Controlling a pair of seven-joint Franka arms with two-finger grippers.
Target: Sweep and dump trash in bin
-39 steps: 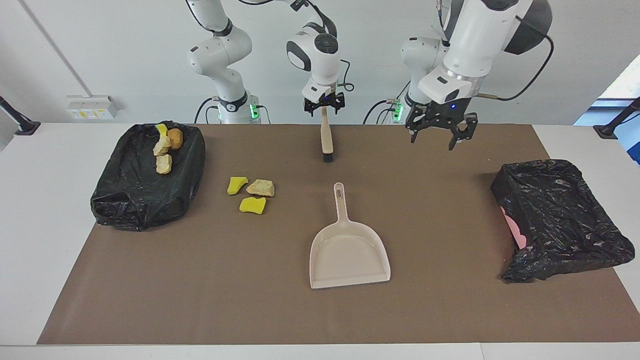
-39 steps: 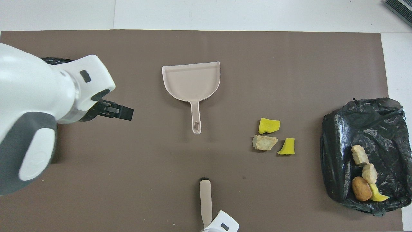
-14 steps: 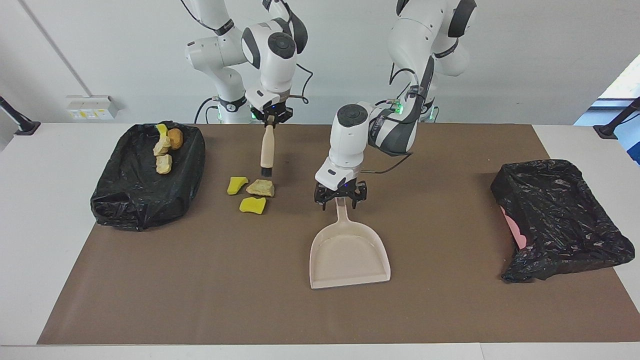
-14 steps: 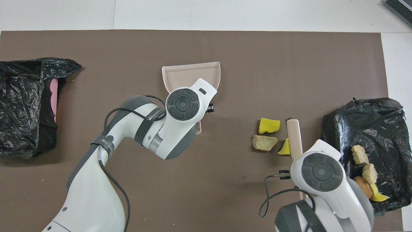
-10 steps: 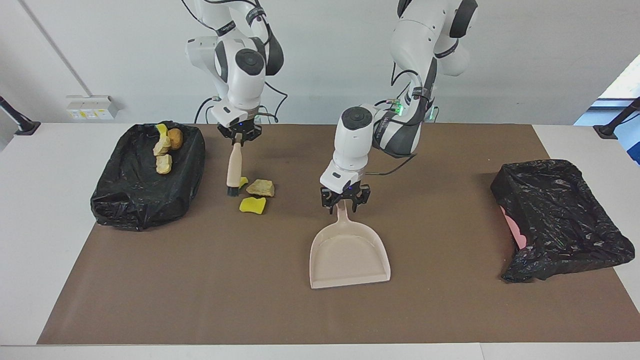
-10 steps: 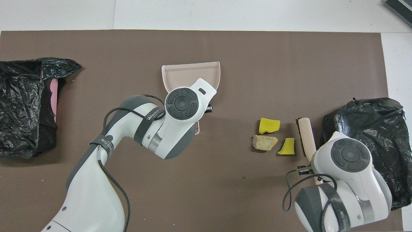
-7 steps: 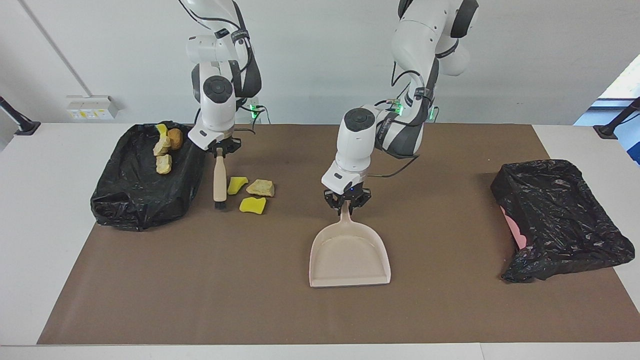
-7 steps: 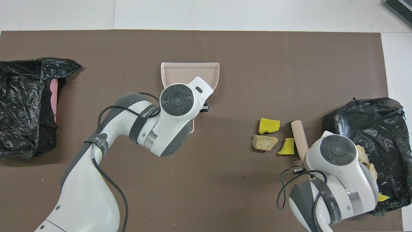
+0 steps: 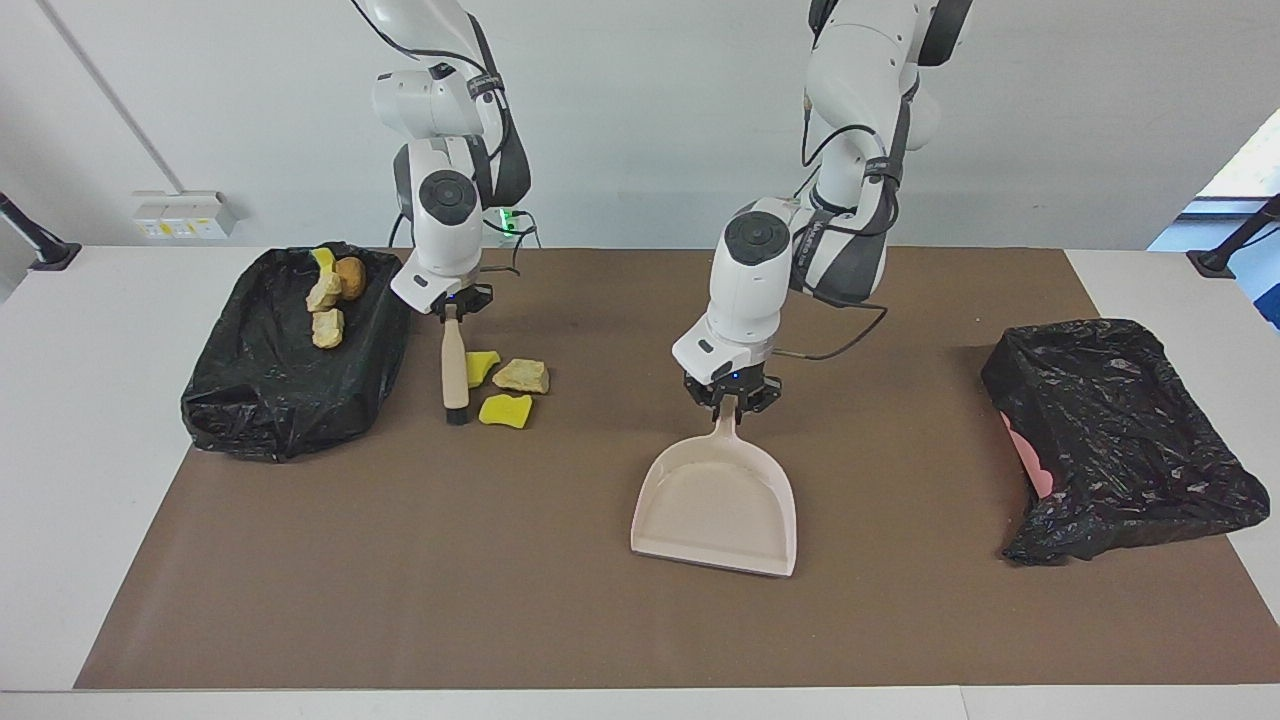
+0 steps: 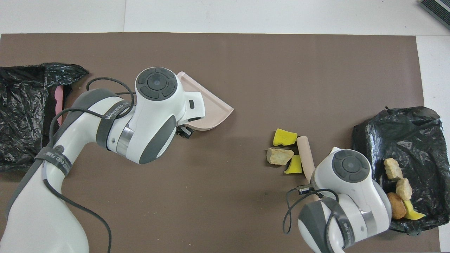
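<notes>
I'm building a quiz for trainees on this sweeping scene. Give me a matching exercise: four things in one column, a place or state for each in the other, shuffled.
Things:
1. dustpan
2. brush
3. orange-brown chunk
4. pale tan chunk

Places or states:
A. in the bin at the right arm's end
B. held by the right claw
C. on the mat beside the brush
D. held by the left claw

Pairs: 1-D, 2-B, 3-A, 4-C

A brown mat (image 9: 600, 620) covers the white table (image 9: 60, 480); a wall socket box (image 9: 180, 213) sits at the right arm's end, by the wall.
</notes>
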